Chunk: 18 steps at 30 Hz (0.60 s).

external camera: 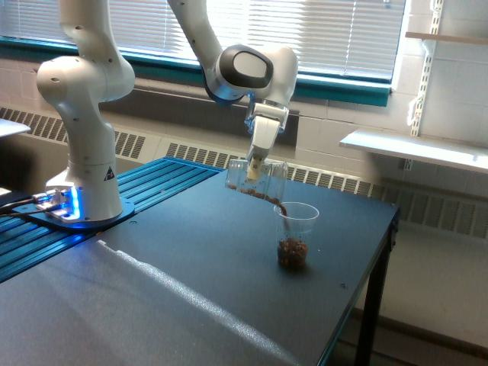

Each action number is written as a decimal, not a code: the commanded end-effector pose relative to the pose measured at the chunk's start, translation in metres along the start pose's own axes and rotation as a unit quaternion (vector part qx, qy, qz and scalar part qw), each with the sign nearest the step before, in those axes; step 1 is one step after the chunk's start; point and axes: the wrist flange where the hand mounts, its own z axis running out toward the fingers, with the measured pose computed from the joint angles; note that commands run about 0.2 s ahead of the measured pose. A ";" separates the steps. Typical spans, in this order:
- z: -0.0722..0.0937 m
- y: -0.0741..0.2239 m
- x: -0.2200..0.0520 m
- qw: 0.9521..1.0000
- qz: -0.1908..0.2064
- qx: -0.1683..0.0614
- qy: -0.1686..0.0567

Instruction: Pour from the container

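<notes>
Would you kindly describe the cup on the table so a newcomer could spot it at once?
Start at the dark table and look toward its far corner on the exterior view's right. There a clear tapered cup stands upright, brown bits in its bottom. Unlike the container, which the gripper holds tilted above it, this cup rests on the tabletop untouched.

My arm (84, 84): glossy white rounded shells, dark grey joint cap (242, 67). Small black triangle mark on column. Base (65, 207) glows blue, black cables attached. My gripper (256, 164): white, boxy.
</notes>
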 end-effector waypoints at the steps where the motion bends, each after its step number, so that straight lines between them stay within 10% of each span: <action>1: -0.005 -0.002 -0.001 1.000 0.003 0.001 0.009; 18: -0.022 0.001 0.033 1.000 0.013 0.005 0.011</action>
